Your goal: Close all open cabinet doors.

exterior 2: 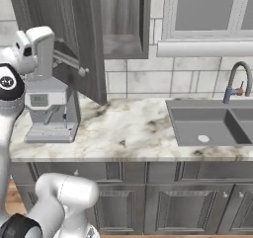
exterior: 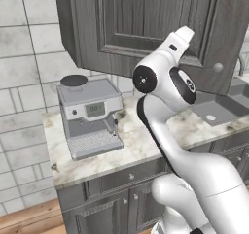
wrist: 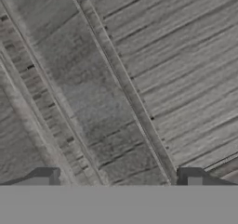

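Observation:
One cabinet door [exterior: 146,24] of dark grey wood grain stands swung open over the counter, with its round silver knob [exterior: 217,68] at the lower right. From the right base view this cabinet door [exterior 2: 81,39] juts out towards me, and the open cabinet shelf [exterior 2: 123,44] shows behind it. My white hand [exterior: 177,41] is raised right up against the door's framed panel. In the hand view the door's panel mouldings [wrist: 121,83] run very close in front. My gripper [wrist: 118,179] is open, its fingertips [wrist: 46,176] wide apart with nothing between them.
A grey coffee machine [exterior: 90,114] stands on the marble counter [exterior: 146,141] below the door. A sink [exterior 2: 212,123] with a faucet [exterior 2: 234,86] lies to the right under a window [exterior 2: 207,10]. Base cabinets [exterior 2: 163,202] run under the counter.

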Robot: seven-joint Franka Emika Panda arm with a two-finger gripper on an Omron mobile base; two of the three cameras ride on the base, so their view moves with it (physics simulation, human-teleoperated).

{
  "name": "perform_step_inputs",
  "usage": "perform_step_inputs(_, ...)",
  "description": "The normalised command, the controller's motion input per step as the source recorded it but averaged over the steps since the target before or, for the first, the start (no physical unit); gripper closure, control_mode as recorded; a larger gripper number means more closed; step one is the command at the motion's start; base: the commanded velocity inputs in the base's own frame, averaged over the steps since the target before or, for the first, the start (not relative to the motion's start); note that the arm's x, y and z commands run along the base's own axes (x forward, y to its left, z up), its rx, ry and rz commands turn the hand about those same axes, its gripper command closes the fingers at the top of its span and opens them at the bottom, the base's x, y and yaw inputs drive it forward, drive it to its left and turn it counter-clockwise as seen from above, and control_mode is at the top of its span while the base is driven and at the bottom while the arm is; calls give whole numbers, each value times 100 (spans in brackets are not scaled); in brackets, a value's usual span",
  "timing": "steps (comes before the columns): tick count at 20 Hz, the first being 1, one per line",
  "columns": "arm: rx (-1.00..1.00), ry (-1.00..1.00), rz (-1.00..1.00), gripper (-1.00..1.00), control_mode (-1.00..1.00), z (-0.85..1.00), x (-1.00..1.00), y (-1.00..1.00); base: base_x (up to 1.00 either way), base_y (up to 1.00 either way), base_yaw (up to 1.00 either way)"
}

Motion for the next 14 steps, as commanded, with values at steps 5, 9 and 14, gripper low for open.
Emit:
perform_step_inputs(5, 3, 0, 7, -100, -100, -15, 98, -12, 0, 0, 0)
perform_step_inputs(9, 5, 0, 10, -100, -100, -18, 99, -15, 0, 0, 0)
perform_step_inputs(14, 6, 0, 12, -100, -100, -13, 100, -12, 0, 0, 0)
